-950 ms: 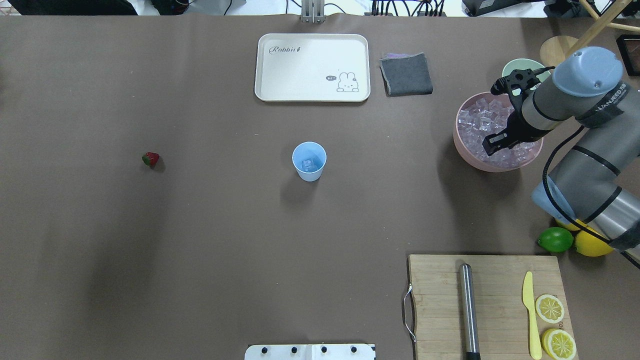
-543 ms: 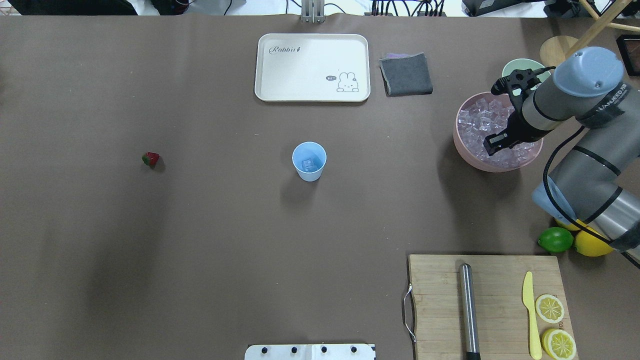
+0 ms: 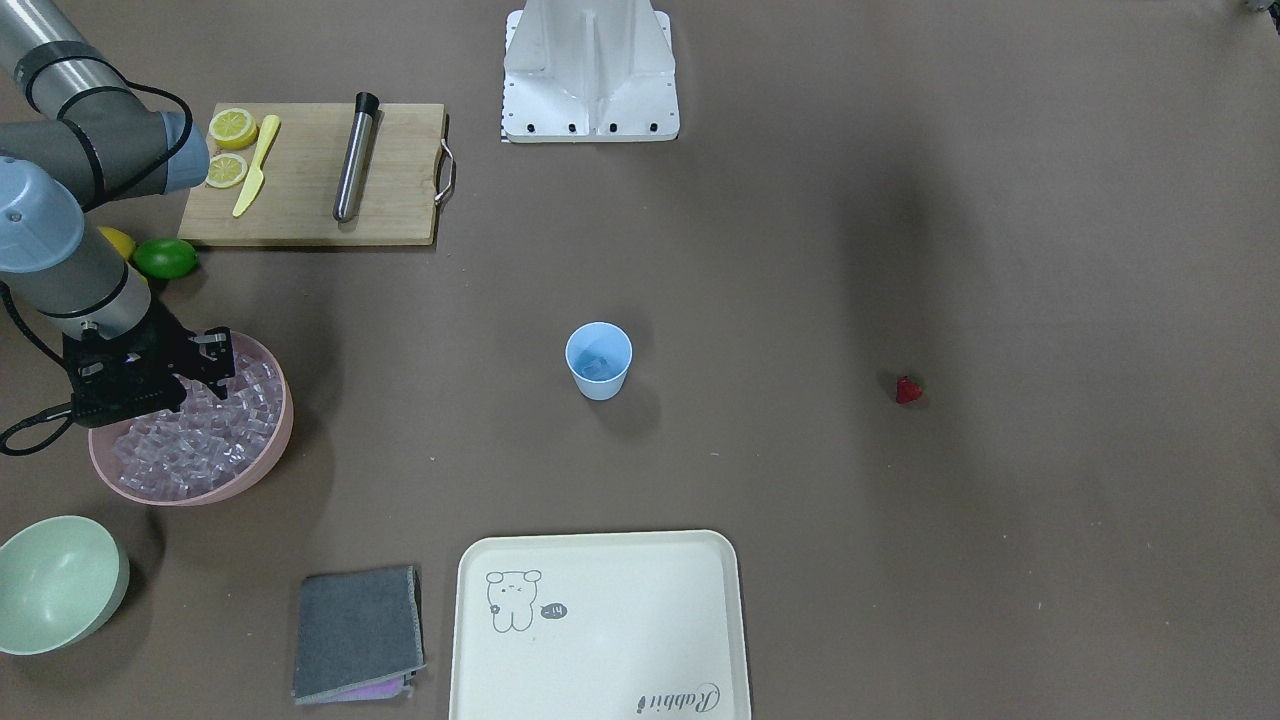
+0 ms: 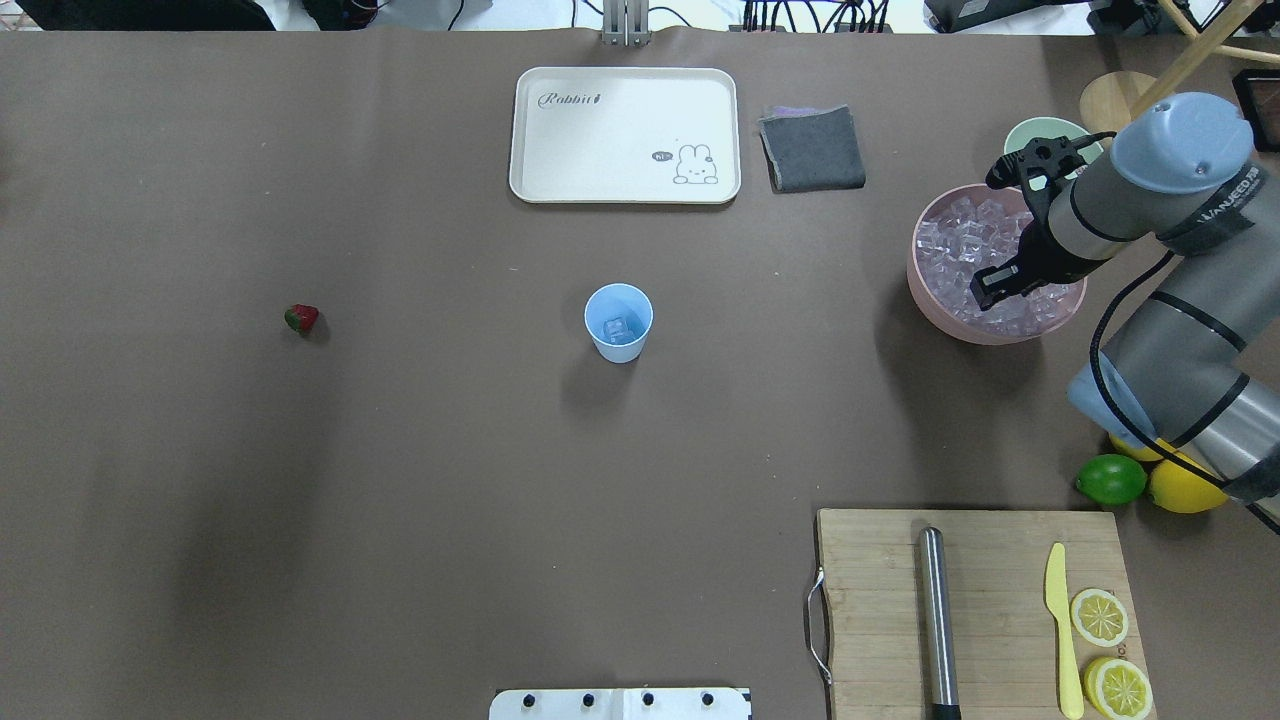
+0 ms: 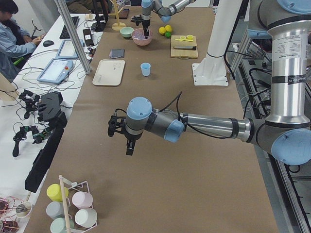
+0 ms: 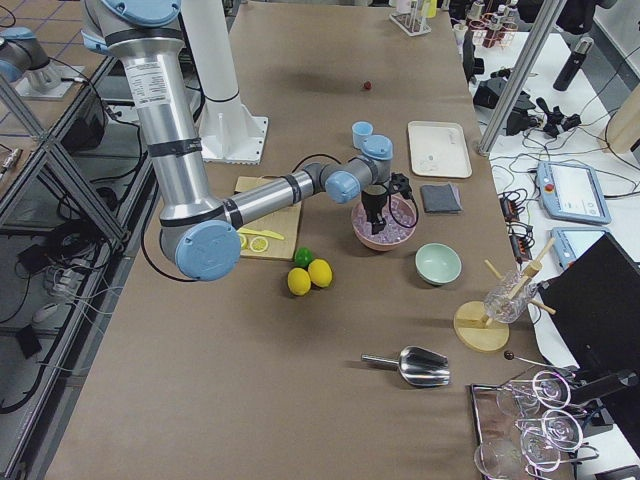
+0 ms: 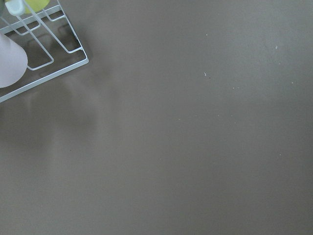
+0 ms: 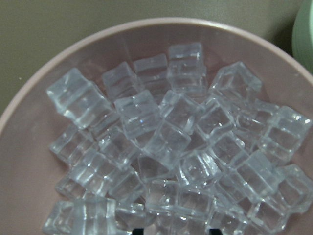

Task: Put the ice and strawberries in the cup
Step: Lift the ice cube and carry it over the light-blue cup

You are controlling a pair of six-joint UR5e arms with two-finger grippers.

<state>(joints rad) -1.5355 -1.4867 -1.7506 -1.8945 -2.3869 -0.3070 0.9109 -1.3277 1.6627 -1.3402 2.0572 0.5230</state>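
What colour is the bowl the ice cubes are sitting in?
Pink. The bowl shows best in the overhead exterior view, with clear ice piled inside.

**Brown tabletop carrying cup, bowls, tray and board**

A brown tabletop (image 4: pixel 400 500) is carrying everything. Near its middle a light blue cup (image 4: pixel 618 350) is standing upright. A red strawberry (image 4: pixel 301 319) is lying alone, well apart, toward the robot's left. At the far edge a cream rabbit tray (image 4: pixel 600 150) is lying flat, with a folded grey cloth (image 4: pixel 812 148) just beside it. Toward the robot's right a pink bowl (image 4: pixel 930 312) is sitting near a pale green bowl (image 3: pixel 55 580). A wooden cutting board (image 4: pixel 990 600) is lying at the near right, with a lime (image 4: pixel 1111 480) touching a lemon (image 4: pixel 1185 490) just beyond it. A metal scoop (image 6: pixel 410 367) is lying further toward that end.
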